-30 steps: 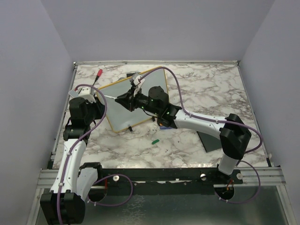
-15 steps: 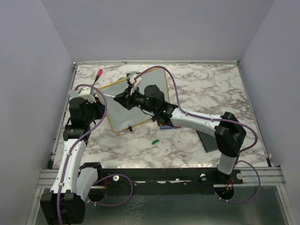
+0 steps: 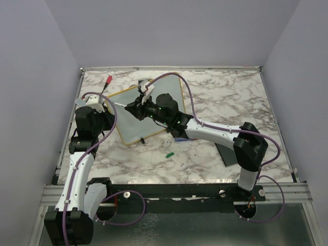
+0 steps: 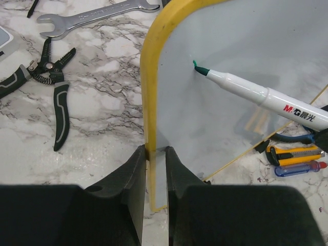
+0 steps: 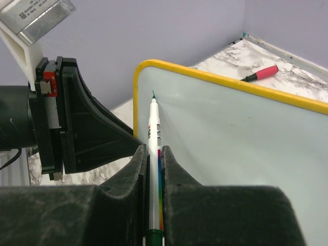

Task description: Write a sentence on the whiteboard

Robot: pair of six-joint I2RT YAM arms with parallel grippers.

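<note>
Touching the whiteboard (image 4: 246, 46), the marker (image 4: 256, 92) is clamped tight by the right gripper (image 5: 154, 154); the board's edge is pinched by the left gripper (image 4: 155, 154).

Whiteboard (image 3: 125, 120), white face in rounded yellow frame, standing tilted, toward ten o'clock from centre, tiny green stroke (image 4: 194, 62) near one rounded corner.

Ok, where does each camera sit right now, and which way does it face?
Top external: above and behind the bases, looking down over the table; both arms show, meeting at the whiteboard.
Left wrist: on the left arm, looking along the left tool, clamped on the whiteboard's yellow edge.
Right wrist: on the right arm, looking along the right tool gripping the marker, toward the left tool.
Shared: both wrist views show the marker tip at the whiteboard's white face.
</note>
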